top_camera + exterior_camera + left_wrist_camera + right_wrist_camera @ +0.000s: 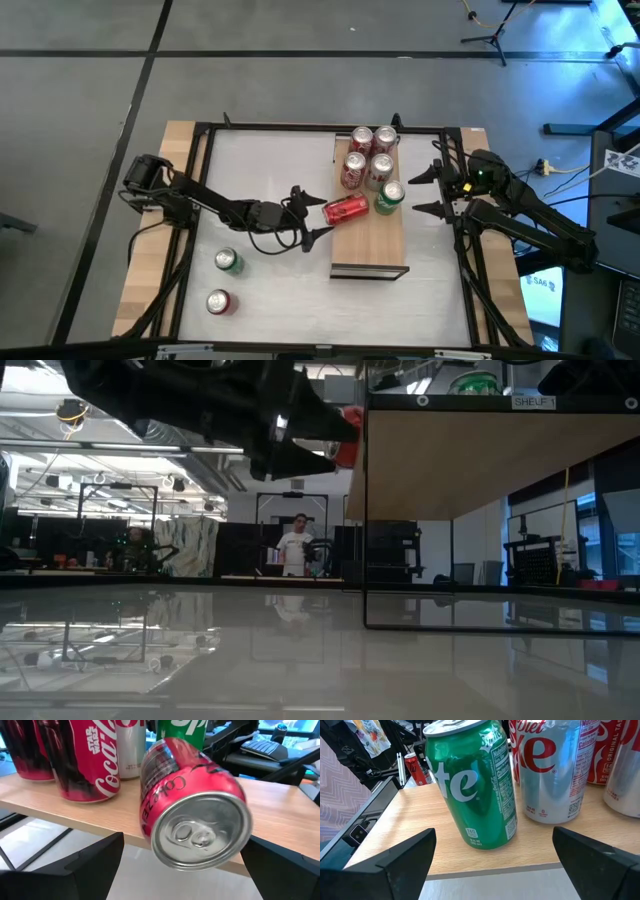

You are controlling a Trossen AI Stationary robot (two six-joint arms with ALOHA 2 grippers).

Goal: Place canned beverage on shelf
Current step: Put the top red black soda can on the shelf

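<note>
A glossy red cola can (pixel 346 209) lies tipped on its side at the left edge of the shelf (pixel 370 250), a long light-wood board with visible grain. Its silver top faces the left gripper (pixel 310 212), whose fingers stand released, apart from the can. Upright red, silver and green cans cluster farther along. The right gripper (pixel 428 190), fingers spread, faces a green can (pixel 389 197).
</note>
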